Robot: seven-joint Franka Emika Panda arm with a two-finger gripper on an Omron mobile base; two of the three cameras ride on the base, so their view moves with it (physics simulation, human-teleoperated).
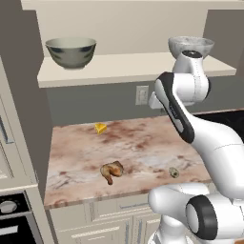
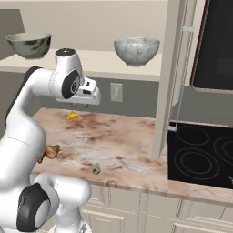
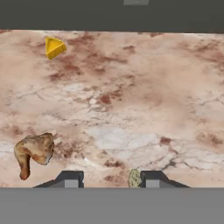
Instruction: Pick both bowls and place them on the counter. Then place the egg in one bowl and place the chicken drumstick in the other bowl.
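Note:
Two bowls stand on the upper shelf: the dark grey-green bowl (image 1: 71,51) (image 2: 29,44) at the left and the white speckled bowl (image 1: 190,45) (image 2: 136,50) at the right, partly behind my arm in the left base view. On the marbled counter (image 1: 138,143) lie the chicken drumstick (image 1: 112,170) (image 2: 49,152) (image 3: 34,151) and the egg (image 1: 174,172) (image 2: 96,169) (image 3: 134,177). My gripper (image 3: 111,180) (image 2: 81,106) hangs high over the counter, below shelf level, pointing down. It is open and holds nothing.
A yellow cheese wedge (image 1: 100,127) (image 2: 73,115) (image 3: 54,47) lies near the back wall. The beige shelf (image 1: 119,67) overhangs the counter's rear. A wall outlet (image 2: 116,92) sits under it. A cabinet post (image 2: 169,91) and black cooktop (image 2: 205,157) bound the right side.

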